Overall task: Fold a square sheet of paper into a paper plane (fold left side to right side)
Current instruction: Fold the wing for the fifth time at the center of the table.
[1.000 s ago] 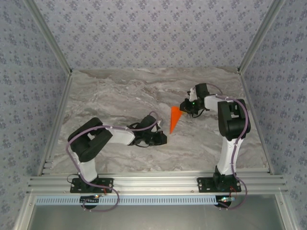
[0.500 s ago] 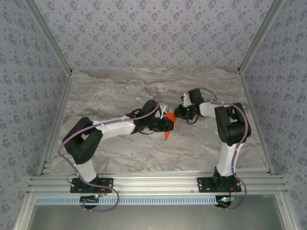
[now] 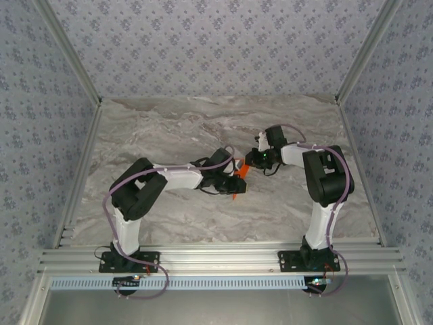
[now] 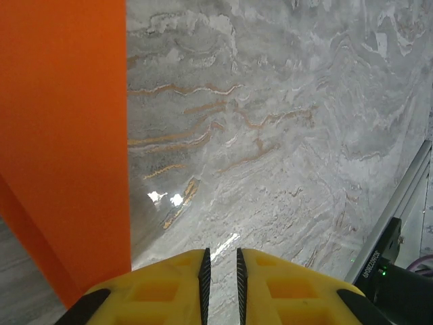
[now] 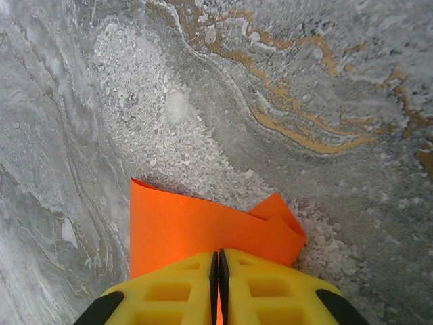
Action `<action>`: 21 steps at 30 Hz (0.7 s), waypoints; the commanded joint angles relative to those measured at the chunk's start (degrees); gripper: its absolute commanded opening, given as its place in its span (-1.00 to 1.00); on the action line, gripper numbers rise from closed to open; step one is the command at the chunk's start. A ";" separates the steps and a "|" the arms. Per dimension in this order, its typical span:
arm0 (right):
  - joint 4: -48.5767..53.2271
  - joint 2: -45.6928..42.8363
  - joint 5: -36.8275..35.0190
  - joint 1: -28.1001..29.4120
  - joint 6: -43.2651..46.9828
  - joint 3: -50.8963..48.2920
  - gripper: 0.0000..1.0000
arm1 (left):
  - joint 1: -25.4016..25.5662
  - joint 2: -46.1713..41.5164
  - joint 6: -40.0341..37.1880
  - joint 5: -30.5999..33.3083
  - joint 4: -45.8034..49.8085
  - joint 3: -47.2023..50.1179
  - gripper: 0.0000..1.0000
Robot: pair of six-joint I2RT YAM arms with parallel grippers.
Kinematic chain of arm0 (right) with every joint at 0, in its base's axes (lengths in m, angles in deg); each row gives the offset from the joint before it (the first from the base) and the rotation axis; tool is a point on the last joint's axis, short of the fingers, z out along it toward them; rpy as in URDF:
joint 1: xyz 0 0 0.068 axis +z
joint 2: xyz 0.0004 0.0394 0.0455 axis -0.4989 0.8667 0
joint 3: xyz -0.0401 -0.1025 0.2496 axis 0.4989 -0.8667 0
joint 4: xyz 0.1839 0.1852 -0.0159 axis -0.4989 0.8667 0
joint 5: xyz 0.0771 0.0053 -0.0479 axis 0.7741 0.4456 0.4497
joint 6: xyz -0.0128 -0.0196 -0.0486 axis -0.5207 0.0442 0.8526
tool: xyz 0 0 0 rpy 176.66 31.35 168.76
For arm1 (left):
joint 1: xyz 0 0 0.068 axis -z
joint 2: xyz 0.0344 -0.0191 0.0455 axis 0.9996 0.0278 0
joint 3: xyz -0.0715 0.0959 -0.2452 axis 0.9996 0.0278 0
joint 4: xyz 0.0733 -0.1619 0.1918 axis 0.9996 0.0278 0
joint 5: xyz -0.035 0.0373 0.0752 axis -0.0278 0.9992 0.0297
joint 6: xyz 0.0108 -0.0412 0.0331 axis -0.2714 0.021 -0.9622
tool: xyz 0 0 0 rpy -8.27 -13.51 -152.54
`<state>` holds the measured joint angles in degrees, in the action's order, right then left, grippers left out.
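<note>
Right gripper [image 5: 218, 261]: clamping together on the folded orange paper [image 5: 196, 230], which is fanning out past its tips
Left gripper [image 4: 220, 267]: showing fingers nearly together, with only a thin slit of marble table [image 4: 284, 135] between them and nothing gripped
Paper's place: sitting at mid-frame in the top view, between both grippers
Key relation: in the left wrist view the paper is lying left of the fingers, its long straight edge running up the frame
Nearer arm: the right is holding; the left is probably needing to shift leftward
</note>
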<state>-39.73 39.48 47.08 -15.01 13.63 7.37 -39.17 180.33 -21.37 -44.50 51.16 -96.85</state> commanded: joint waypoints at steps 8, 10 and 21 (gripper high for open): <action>7.43 -3.94 -0.58 0.20 1.20 -0.66 -0.69 | -0.36 1.11 6.27 -1.15 -13.46 11.04 -0.72; 8.01 -5.35 -0.35 0.10 1.45 -0.18 -0.68 | -0.63 1.20 7.32 -1.53 -15.80 12.49 -0.73; 5.80 -15.35 1.07 0.67 0.00 -6.00 -0.69 | -0.53 0.91 8.27 -1.27 -17.50 14.51 -0.75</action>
<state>-33.93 25.23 46.79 -15.25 14.48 4.24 -40.09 180.01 -13.37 -46.78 30.16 -84.24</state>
